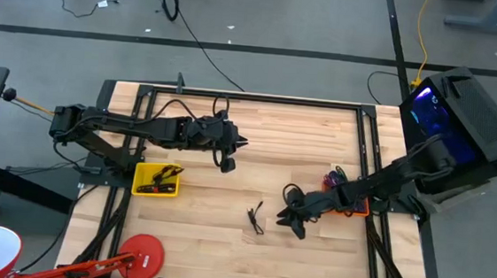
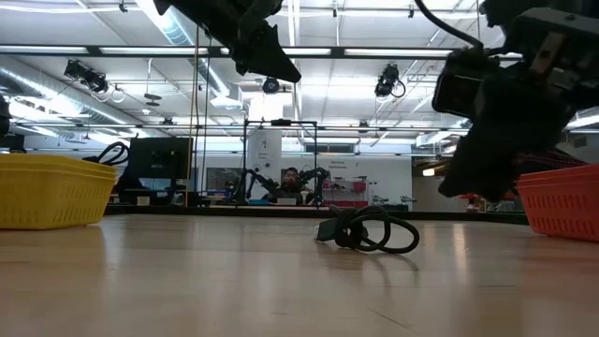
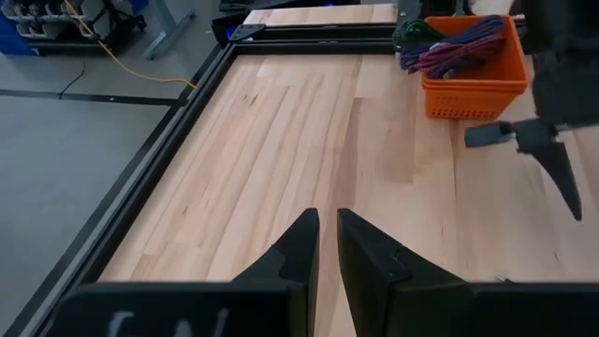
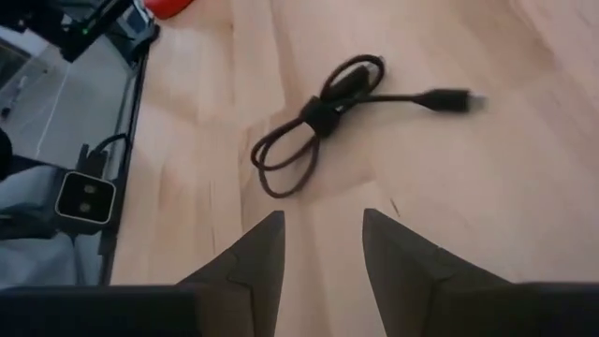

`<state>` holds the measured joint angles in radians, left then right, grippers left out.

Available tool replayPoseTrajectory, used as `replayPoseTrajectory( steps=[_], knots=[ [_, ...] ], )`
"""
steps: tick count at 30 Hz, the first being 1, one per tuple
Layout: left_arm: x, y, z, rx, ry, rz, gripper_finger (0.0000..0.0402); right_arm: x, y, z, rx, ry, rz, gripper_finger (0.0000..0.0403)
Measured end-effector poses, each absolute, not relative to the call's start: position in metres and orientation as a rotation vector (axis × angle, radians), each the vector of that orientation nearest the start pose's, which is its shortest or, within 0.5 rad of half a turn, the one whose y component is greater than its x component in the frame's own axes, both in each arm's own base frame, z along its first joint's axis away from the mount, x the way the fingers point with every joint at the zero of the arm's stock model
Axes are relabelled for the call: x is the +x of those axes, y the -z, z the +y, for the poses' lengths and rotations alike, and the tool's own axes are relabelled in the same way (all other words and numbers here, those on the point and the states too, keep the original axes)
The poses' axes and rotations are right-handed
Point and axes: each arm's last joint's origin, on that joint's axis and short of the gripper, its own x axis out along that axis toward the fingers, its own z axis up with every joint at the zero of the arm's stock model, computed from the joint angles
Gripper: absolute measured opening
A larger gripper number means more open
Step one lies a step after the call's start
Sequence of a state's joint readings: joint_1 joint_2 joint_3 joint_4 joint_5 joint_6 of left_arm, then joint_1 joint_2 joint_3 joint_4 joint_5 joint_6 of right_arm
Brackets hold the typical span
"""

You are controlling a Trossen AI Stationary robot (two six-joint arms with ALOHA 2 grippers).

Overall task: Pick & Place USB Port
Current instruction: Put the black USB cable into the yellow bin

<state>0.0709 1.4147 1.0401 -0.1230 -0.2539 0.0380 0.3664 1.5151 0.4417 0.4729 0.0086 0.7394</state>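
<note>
A black USB cable [image 4: 323, 117], coiled and bound in the middle with one plug end sticking out, lies flat on the wooden table [image 1: 222, 244]; it also shows in the high view [image 1: 255, 219] and the low view [image 2: 370, 229]. My right gripper [image 4: 323, 243] is open and empty. It slants down just to the cable's right [image 1: 290, 224], low over the table. My left gripper [image 1: 239, 142] hangs high over the table's far middle. Its fingers [image 3: 328, 245] are nearly together with nothing between them.
A yellow basket [image 1: 157, 181] holding dark cables stands at the table's left. An orange basket [image 1: 350, 200] of coloured cables stands at the right, behind my right arm. A red round stand [image 1: 141, 257] sits at the near left corner. Bare wood surrounds the cable.
</note>
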Motion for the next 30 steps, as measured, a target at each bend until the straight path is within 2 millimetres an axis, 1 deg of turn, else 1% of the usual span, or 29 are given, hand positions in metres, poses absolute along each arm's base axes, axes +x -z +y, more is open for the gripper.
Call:
replayPoseTrajectory(
  steps=[3,6,13,16,23,30],
  knots=[
    [0.312,-0.285,0.03,0.082,-0.309,0.504,0.0048,0.249,-0.126,0.096,0.559,-0.144,0.693,0.0144],
    [0.312,-0.285,0.03,0.083,-0.309,0.504,0.0048,0.255,-0.124,0.098,0.533,-0.147,0.718,0.0144],
    [0.312,-0.285,0.03,0.083,-0.309,0.505,0.0048,0.27,-0.116,0.105,0.528,-0.14,0.75,0.0144],
    [0.312,-0.285,0.03,0.083,-0.309,0.505,0.0048,0.276,-0.114,0.109,0.536,-0.172,0.767,0.0144],
    [0.312,-0.285,0.031,0.082,-0.313,0.504,0.0048,0.285,-0.114,0.121,0.518,-0.208,0.767,0.0144],
    [0.311,-0.285,0.035,0.078,-0.327,0.505,0.0048,0.288,-0.111,0.133,0.502,-0.227,0.776,0.0144]
  ],
)
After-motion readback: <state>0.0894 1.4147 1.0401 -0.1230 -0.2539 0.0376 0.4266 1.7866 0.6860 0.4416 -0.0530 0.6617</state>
